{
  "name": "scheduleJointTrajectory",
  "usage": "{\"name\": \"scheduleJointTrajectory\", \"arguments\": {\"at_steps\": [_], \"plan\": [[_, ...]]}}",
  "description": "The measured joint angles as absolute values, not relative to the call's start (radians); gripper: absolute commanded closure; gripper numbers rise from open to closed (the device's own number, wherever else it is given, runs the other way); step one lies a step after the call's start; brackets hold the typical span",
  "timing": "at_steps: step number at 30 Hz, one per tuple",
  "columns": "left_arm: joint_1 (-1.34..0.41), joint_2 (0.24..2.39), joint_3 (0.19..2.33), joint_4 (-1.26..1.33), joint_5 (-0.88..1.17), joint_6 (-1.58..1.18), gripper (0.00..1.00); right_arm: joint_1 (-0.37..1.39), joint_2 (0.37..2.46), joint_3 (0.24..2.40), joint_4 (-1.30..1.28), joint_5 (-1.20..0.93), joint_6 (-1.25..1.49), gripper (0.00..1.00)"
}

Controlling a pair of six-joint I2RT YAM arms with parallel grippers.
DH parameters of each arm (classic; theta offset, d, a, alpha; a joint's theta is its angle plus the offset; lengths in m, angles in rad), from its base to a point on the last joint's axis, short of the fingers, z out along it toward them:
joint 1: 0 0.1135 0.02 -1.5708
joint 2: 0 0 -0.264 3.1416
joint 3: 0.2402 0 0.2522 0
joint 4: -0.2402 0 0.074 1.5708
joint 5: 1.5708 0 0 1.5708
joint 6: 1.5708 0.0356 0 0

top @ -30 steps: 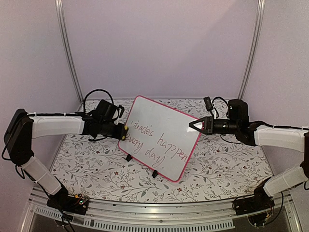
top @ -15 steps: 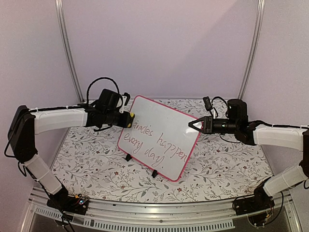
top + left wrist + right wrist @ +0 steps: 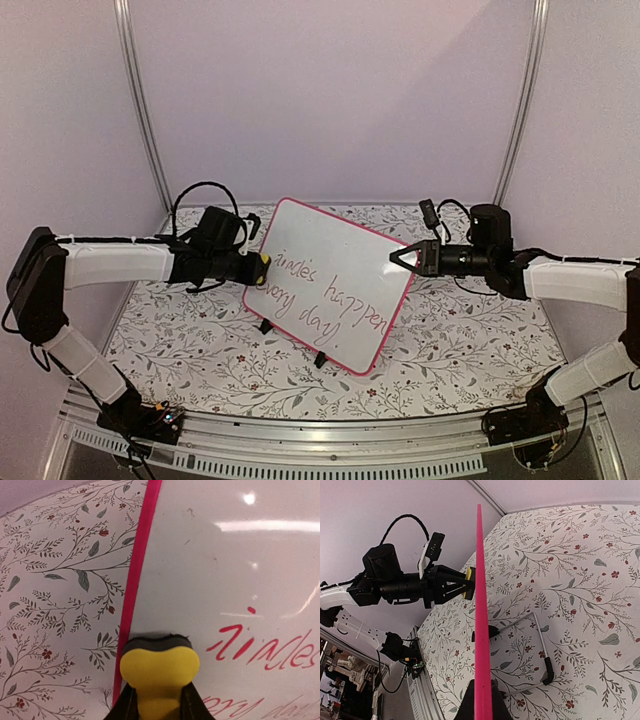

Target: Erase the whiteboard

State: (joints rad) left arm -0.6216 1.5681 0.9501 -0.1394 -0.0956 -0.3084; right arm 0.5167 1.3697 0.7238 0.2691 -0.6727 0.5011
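The left claw (image 3: 157, 706) is clamped on a yellow foam eraser with a dark felt face (image 3: 159, 666). The felt is pressed to the glossy white whiteboard with a thin pink-red frame (image 3: 225, 570), just inside its left edge and just left of where the top line of red handwriting (image 3: 265, 650) starts. Half a second ago the left claw (image 3: 258, 264) sat higher, near the middle of the left edge. It has come back down to about where it was a second ago, so this looks like one short stroke along the left margin.

The first strokes of the top line look thinner from above than they did a second ago, though they are too small to be sure. Nearly all the red handwriting (image 3: 325, 292) remains, so the wiping has barely begun.

The right claw (image 3: 400, 257) has not moved and is closed on the board's right edge, steadying it. The whiteboard (image 3: 320, 235) stands tilted on two small black clip feet (image 3: 268, 325) in the middle of the floral-patterned worktop (image 3: 470, 340).
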Motion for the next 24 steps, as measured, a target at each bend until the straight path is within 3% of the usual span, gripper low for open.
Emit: {"name": "scheduleJointTrajectory", "arguments": {"at_steps": [10, 20, 24], "plan": [[-0.631, 1.549, 0.904, -0.151, -0.091, -0.337, 1.0, 0.516, 1.377, 0.728, 0.271, -0.678, 0.5, 1.0], [-0.65, 1.645, 1.14, -0.18, -0.086, -0.282, 1.0, 0.516, 1.382, 0.731, 0.27, -0.673, 0.508, 1.0], [-0.651, 1.65, 1.142, -0.161, -0.082, -0.281, 1.0, 0.516, 1.383, 0.732, 0.27, -0.673, 0.508, 1.0]]}}
